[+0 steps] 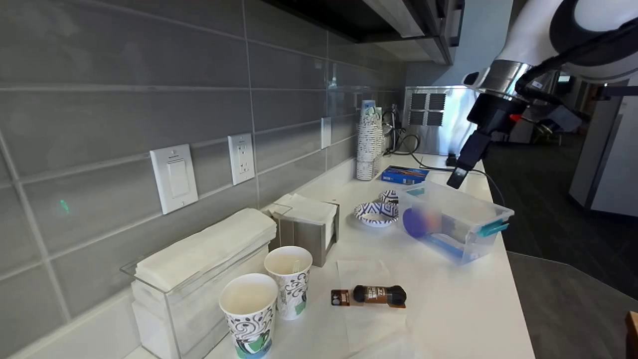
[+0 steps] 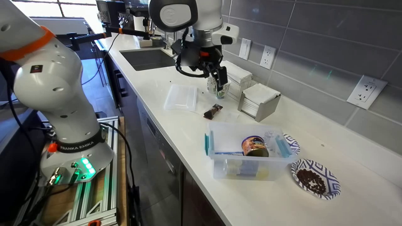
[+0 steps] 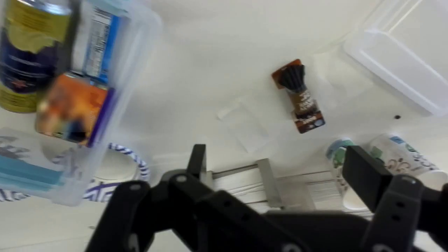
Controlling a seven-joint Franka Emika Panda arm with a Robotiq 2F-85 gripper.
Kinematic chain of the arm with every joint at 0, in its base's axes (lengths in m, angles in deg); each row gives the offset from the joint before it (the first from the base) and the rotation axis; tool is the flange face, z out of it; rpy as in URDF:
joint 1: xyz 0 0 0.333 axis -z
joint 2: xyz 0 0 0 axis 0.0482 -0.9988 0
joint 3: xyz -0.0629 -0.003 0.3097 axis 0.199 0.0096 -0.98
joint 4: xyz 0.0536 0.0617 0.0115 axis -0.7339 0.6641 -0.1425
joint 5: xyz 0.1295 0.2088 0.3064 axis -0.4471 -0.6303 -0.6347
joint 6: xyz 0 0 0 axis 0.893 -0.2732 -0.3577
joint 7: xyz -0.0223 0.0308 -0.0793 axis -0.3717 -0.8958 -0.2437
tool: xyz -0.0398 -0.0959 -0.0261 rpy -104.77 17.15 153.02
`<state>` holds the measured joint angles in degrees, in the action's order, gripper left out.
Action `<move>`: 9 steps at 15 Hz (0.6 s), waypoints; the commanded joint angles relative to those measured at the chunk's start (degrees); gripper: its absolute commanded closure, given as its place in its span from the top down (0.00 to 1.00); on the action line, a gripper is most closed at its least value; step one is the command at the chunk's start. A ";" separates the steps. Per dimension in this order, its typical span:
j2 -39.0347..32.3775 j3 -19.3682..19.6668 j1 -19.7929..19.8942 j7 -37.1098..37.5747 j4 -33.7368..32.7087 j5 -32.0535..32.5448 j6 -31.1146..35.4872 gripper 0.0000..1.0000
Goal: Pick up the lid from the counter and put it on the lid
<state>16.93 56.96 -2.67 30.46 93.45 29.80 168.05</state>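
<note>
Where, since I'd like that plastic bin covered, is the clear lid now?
In an exterior view, the clear lid lies on the counter between the sink and the plastic bin, left of the dark packet.

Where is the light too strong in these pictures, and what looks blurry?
In an exterior view, the window is washed out white; in both exterior views, green glints dot the wall tiles; in an exterior view, the tin smears through the cloudy box; in the wrist view, its label is blurred.
</note>
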 commanded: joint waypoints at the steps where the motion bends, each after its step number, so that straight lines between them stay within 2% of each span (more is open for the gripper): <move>1: -7.28 1.10 -10.14 -8.87 -2.60 -10.98 3.35 1.00; 3: -11.17 1.09 -15.28 -14.98 -4.24 -17.73 3.87 1.00; 5: -15.24 0.18 -18.36 -21.99 -6.60 -23.78 2.44 1.00; 7: -19.72 -1.81 -18.91 -29.39 -9.60 -28.10 0.62 1.00; 9: -24.21 -5.11 -17.44 -36.20 -12.57 -30.48 -0.42 1.00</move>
<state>0.14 54.90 -21.60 3.97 86.48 3.77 170.60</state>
